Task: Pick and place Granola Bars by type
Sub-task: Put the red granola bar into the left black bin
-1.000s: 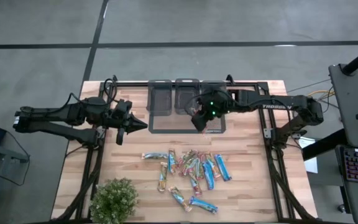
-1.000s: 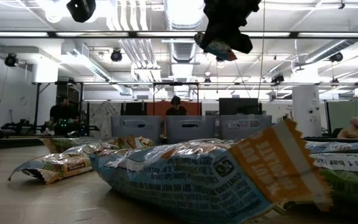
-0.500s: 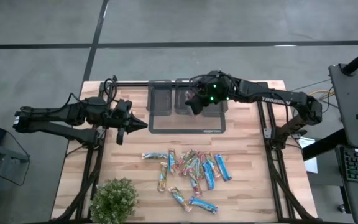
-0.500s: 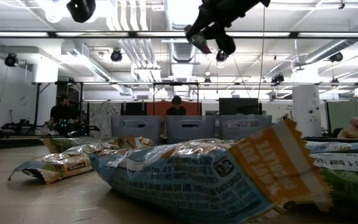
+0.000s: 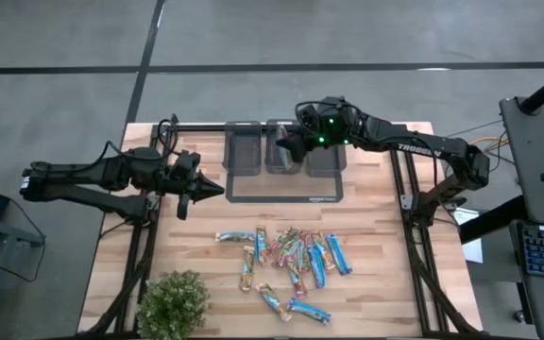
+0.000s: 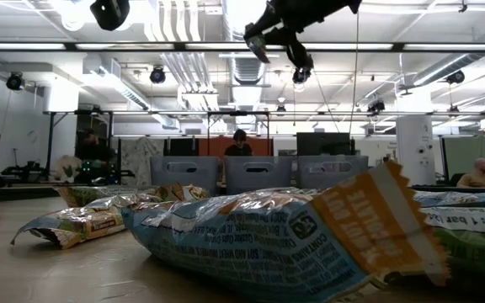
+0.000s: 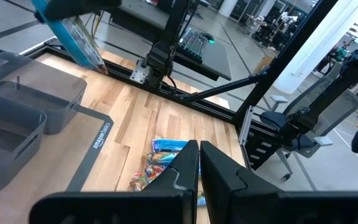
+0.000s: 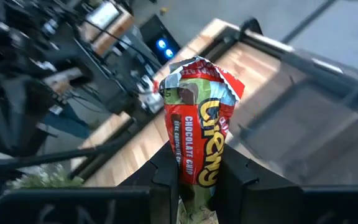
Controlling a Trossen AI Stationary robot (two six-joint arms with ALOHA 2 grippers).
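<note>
- The step in hand looks like the carry-and-place: the right hand (image 5: 289, 149) hangs above the row of grey bins (image 5: 283, 151) at the far edge of the surface (image 5: 376, 246), its fingers closed on a red-and-green chocolate chip bar (image 8: 197, 130).
- In the right wrist view the bar stands upright between the fingers, its crimped top end free above them.
- From above, the hand sits over the middle bin; whether it is centred there or nearer the left-hand bin cannot be told.
- The remaining granola bars (image 5: 291, 257) lie in a loose scatter near the middle of the surface, blue ones and multicoloured ones mixed, well apart from the bins.
- The left hand (image 5: 196, 188) waits over the left part of the surface, fingers pressed together and holding nothing.
- The next move probably calls for lowering the bar into the bin meant for its type, then letting go; a drop from this height might bounce it out.
- A leafy plant (image 5: 173, 302) stands at the near left corner, clear of the work.
</note>
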